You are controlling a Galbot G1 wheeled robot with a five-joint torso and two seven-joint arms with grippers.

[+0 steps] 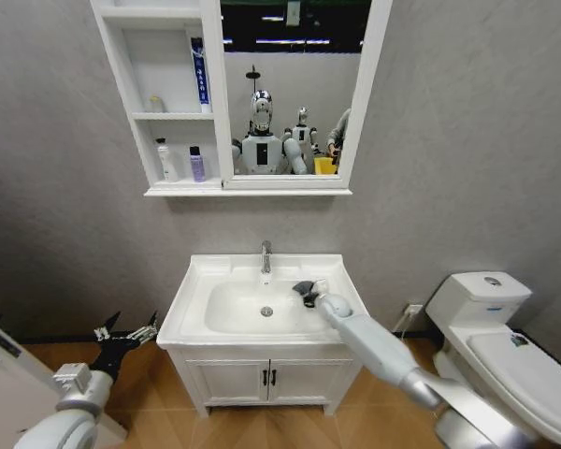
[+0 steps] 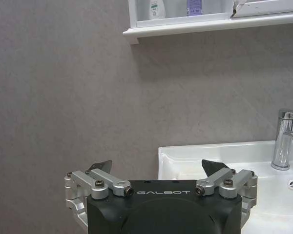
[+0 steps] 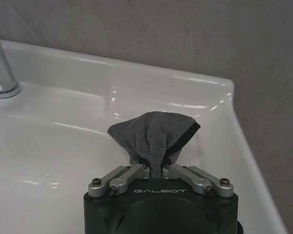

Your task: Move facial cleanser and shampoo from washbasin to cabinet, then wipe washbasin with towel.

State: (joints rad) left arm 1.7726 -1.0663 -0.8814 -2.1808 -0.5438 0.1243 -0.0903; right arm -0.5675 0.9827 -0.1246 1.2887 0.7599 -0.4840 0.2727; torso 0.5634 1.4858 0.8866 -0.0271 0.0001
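My right gripper (image 1: 309, 297) is shut on the dark grey towel (image 1: 303, 286), holding it over the right side of the white washbasin (image 1: 194, 304), at the bowl's edge. In the right wrist view the towel (image 3: 154, 134) bunches up between the closed fingers (image 3: 136, 170) and is held above the washbasin (image 3: 136, 73). A white bottle (image 1: 167, 161) and a purple bottle (image 1: 196, 165), the facial cleanser and shampoo, stand in the lowest niche of the cabinet (image 1: 122, 65); which is which I cannot tell. My left gripper (image 1: 131, 335) hangs open, left of the washbasin and below its rim.
The chrome faucet (image 1: 266, 256) stands at the back of the bowl. A blue tube (image 1: 199, 75) leans in the cabinet's middle niche. A white toilet (image 1: 496, 346) is to the right, and the two-door vanity (image 1: 266, 379) is under the basin. A grey wall is behind.
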